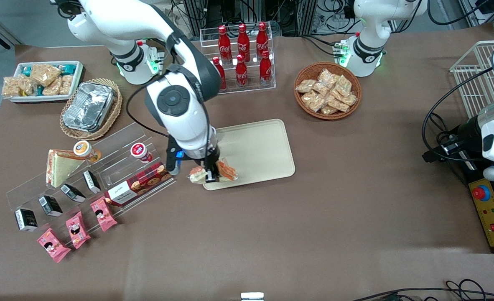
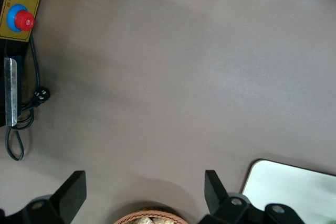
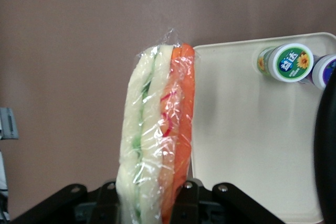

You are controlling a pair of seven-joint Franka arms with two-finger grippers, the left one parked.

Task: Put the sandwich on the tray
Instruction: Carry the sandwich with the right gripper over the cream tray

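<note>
Brown tabletop (image 1: 272, 234) crowded with snack displays; gripper (image 1: 208, 174) of the working arm hangs high over the tray's (image 1: 259, 146) corner nearest the front camera at the working arm's end, fingers clamped on the sandwich (image 1: 213, 172). Wrist view shows the sandwich (image 3: 157, 135) pinched near its middle, standing out from the jaws, its orange layer over the tray (image 3: 247, 145) rim and its white bread layers over bare table. Two small lidded cups (image 3: 286, 62) sit on the tray nearer the working arm's base. Main risk as I judge it: release here and the wedge straddles the rim, tips off onto the table. Cause is the edge position, so it wants a shift further over the tray first. Also slippery wrap could let it rotate or slide out mid-move. Pushing too far in may knock the cups
</note>
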